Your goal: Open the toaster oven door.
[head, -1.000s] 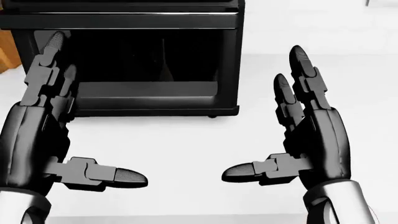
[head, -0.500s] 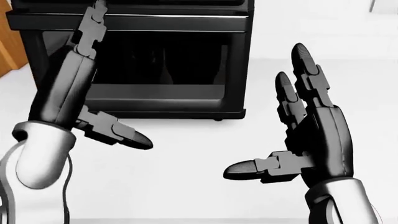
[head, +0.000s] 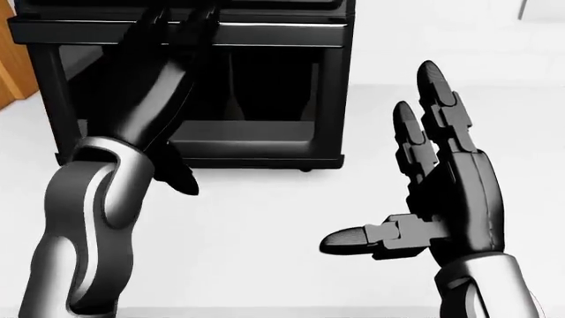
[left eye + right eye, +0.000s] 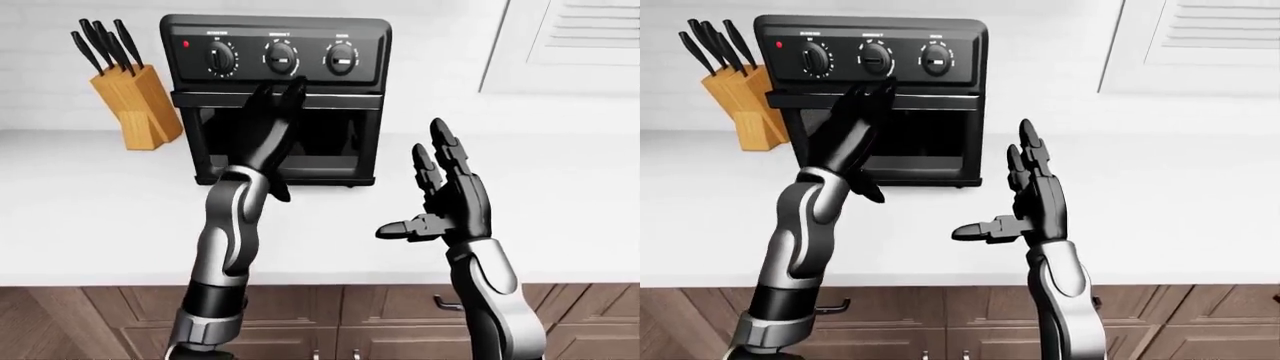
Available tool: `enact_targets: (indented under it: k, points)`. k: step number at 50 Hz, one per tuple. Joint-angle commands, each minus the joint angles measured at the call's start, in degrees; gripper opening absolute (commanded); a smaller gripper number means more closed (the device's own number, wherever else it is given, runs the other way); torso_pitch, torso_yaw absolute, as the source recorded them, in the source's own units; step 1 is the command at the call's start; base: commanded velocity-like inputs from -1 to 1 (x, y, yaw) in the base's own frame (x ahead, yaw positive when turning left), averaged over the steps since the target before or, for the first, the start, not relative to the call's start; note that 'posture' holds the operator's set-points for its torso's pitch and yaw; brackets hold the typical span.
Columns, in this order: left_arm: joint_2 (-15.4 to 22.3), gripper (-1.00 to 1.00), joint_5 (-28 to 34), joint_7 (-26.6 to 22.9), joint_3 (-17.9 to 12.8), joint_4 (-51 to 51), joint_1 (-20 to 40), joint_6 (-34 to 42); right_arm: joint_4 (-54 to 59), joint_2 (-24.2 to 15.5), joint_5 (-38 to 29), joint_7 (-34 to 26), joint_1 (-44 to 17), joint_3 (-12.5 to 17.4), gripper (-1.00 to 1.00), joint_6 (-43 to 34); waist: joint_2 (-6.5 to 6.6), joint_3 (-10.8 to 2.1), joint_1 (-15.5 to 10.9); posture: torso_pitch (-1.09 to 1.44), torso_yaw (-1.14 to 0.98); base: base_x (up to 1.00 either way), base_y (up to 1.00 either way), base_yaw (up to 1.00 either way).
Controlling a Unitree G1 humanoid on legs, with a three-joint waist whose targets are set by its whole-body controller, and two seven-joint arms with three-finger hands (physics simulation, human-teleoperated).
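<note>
The black toaster oven [image 4: 330,142] stands on the white counter [image 4: 90,210], with three knobs above a dark glass door [image 4: 325,139]. The door looks closed, and its handle bar [image 4: 345,100] runs across the door's top. My left hand [image 4: 280,94] reaches up against the door, fingers straight and resting on the handle's left part, not curled round it; it also shows in the head view [image 3: 177,30]. My right hand [image 4: 415,184] hovers open and empty over the counter, to the right of the oven and apart from it.
A wooden knife block [image 4: 135,101] with several black-handled knives stands left of the oven. Brown cabinets [image 4: 380,315] run below the counter edge. A white shuttered panel [image 4: 590,37] is on the wall at top right.
My left hand has risen from low over the counter and stretched to the oven's door handle. The right hand has stayed in place.
</note>
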State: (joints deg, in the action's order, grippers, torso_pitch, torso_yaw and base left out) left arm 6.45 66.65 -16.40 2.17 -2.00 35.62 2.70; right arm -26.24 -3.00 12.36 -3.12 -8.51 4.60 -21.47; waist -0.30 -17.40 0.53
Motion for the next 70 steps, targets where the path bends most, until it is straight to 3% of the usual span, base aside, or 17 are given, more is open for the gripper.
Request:
enact_targets:
  k: [1, 18, 27, 37, 47, 51, 54, 55, 57, 58, 70]
  points:
    - [0.11, 1.0, 0.64, 1.15, -0.35, 1.02, 2.32, -0.78, -1.84, -0.17, 0.12, 0.0, -1.45, 0.15, 1.0, 1.54, 0.02, -0.4, 0.03, -0.41, 0.0, 0.0, 0.0, 0.0]
    - [2.39, 1.0, -1.82, 4.42, -1.26, -19.16, 12.02, -1.36, -1.07, -0.07, -0.01, 0.02, -1.73, -0.08, 1.0, 1.99, -0.05, -0.23, -0.36, -0.41, 0.0, 0.0, 0.0, 0.0]
    - [3.49, 1.0, -2.09, 7.56, -0.29, -31.53, 16.78, -2.79, -0.72, -0.14, 0.03, 0.04, -2.01, -0.01, 1.0, 2.08, 0.05, 0.24, -0.63, -0.41, 0.0, 0.0, 0.0, 0.0]
    - [3.5, 1.0, -0.73, 9.44, 0.41, -37.44, 18.4, -4.27, -0.02, -0.02, 0.04, 0.03, -1.93, -0.16, 1.0, 2.55, 0.49, 0.59, -0.61, -0.41, 0.0, 0.0, 0.0, 0.0]
    - [3.67, 1.0, -1.21, 9.44, 0.09, -36.85, 18.09, -4.65, 0.35, 0.09, -0.1, -0.04, -1.69, -0.26, 1.0, 3.0, 0.73, 0.89, -0.47, -0.41, 0.0, 0.0, 0.0, 0.0]
    - [3.82, 0.84, -1.35, 9.78, 0.06, -37.57, 18.38, -4.82, 0.75, 0.07, -0.13, -0.16, -1.74, -0.25, 1.0, 3.34, 0.79, 0.94, -0.5, -0.41, 0.0, 0.0, 0.0, 0.0]
    - [3.86, 0.82, -1.37, 9.91, 0.11, -37.8, 18.39, -4.9, 0.84, 0.04, -0.07, -0.21, -1.77, -0.19, 1.0, 3.41, 0.85, 0.95, -0.48, -0.41, 0.0, 0.0, 0.0, 0.0]
    - [3.85, 0.59, -1.38, 9.62, 0.14, -37.06, 18.06, -4.87, 0.88, -0.02, -0.08, -0.17, -1.9, -0.12, 1.0, 3.35, 0.86, 0.95, -0.49, -0.41, 0.0, 0.0, 0.0, 0.0]
    - [3.84, 0.56, -1.37, 9.54, 0.14, -36.9, 17.98, -4.85, 0.86, -0.03, -0.07, -0.17, -1.9, -0.13, 1.0, 3.35, 0.89, 0.95, -0.45, -0.41, 0.0, 0.0, 0.0, 0.0]
    - [3.81, 0.41, -1.34, 9.04, 0.15, -35.77, 17.48, -4.69, 1.28, -0.02, -0.12, -0.24, -1.94, -0.1, 1.0, 3.69, 0.89, 0.95, -0.46, -0.41, 0.0, 0.0, 0.0, 0.0]
    - [3.79, -0.06, -0.67, 7.82, -0.04, -31.14, 14.47, -4.52, 0.49, -0.13, 0.15, 0.0, -1.99, 0.05, 1.0, 2.98, 0.95, 0.63, -0.66, -0.41, 0.0, 0.0, 0.0, 0.0]
